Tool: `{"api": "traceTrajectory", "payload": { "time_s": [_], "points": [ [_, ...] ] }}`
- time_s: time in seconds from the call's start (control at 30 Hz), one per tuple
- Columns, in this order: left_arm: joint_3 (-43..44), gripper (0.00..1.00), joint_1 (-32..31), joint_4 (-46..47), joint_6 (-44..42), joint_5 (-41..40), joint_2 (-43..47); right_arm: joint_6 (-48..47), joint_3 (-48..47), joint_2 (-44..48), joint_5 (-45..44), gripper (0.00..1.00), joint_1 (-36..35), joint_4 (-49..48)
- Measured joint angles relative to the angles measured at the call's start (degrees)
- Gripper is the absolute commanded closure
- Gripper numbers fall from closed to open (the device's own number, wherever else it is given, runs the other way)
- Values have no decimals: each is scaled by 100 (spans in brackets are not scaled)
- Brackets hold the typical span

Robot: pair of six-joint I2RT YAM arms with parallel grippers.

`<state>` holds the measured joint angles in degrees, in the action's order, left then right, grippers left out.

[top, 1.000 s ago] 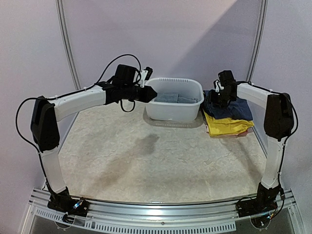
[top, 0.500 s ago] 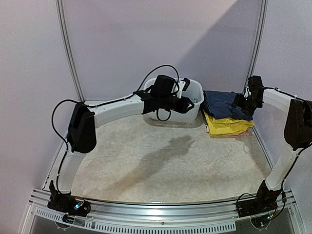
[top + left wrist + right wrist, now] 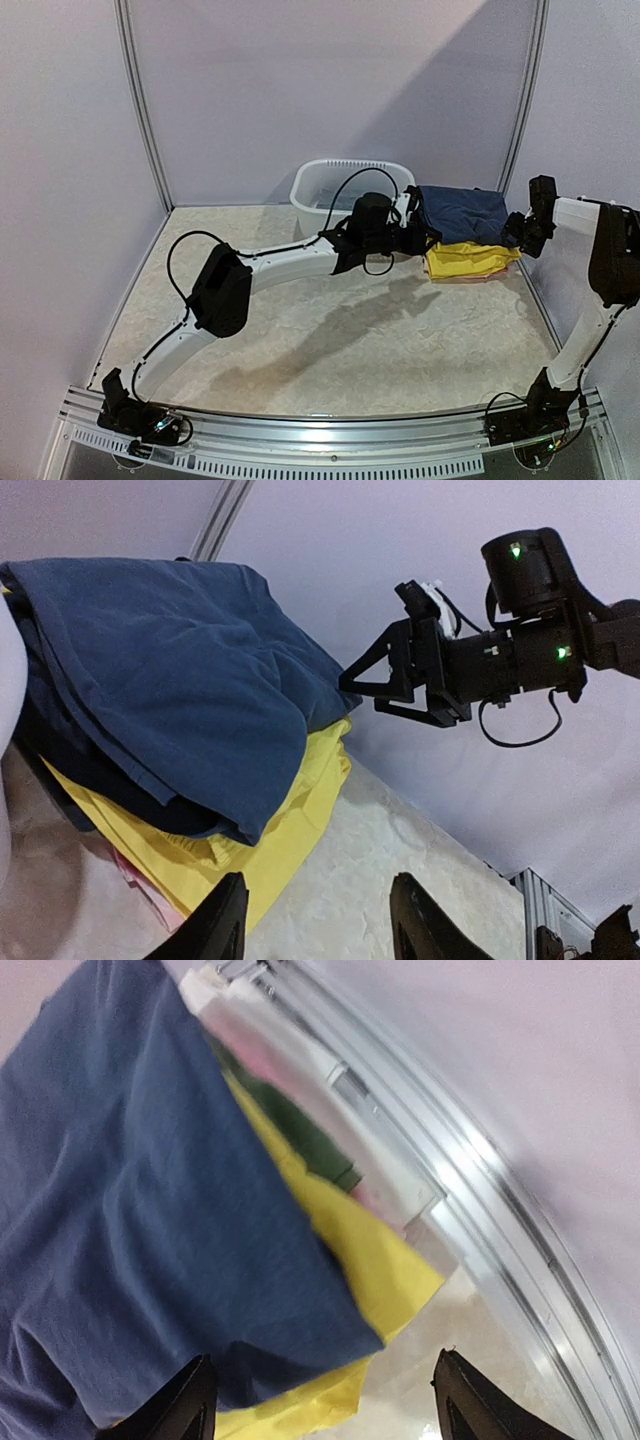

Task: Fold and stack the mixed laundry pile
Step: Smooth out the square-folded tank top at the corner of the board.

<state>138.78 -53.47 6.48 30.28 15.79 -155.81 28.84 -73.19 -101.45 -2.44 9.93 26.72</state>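
The laundry stack sits at the back right of the table: a folded navy garment (image 3: 463, 213) on top of a yellow one (image 3: 468, 260), with a pinkish layer at the bottom. My left gripper (image 3: 418, 236) reaches across to the stack's left edge and is open and empty; its wrist view shows the navy garment (image 3: 170, 670) over the yellow one (image 3: 290, 810). My right gripper (image 3: 520, 232) is open and empty at the stack's right edge; its wrist view shows the navy garment (image 3: 130, 1220) over the yellow one (image 3: 380, 1260).
A white plastic basin (image 3: 325, 180) stands at the back centre, left of the stack. A metal frame rail (image 3: 480, 1210) runs close along the stack's right side. The back wall stands just behind the basin and stack.
My left arm swung right from the basin to the stack's left edge. My right gripper came off the navy garment and moved out to the stack's right side.
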Motion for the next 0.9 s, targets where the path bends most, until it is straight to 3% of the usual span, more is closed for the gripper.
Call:
{"api": "traceTrajectory", "payload": {
  "time_s": [0.37,0.63,0.9],
  "points": [
    [927,45,-11,975,457,-365,-966,258,-2,-229,468,49,210,-741],
    [1237,43,-15,1198,520,-592,-1213,365,0,-350,737,98,214,-1019],
    [881,54,-26,1451,636,-549,-1257,299,-146,-437,317,100,256,-922]
  ]
}}
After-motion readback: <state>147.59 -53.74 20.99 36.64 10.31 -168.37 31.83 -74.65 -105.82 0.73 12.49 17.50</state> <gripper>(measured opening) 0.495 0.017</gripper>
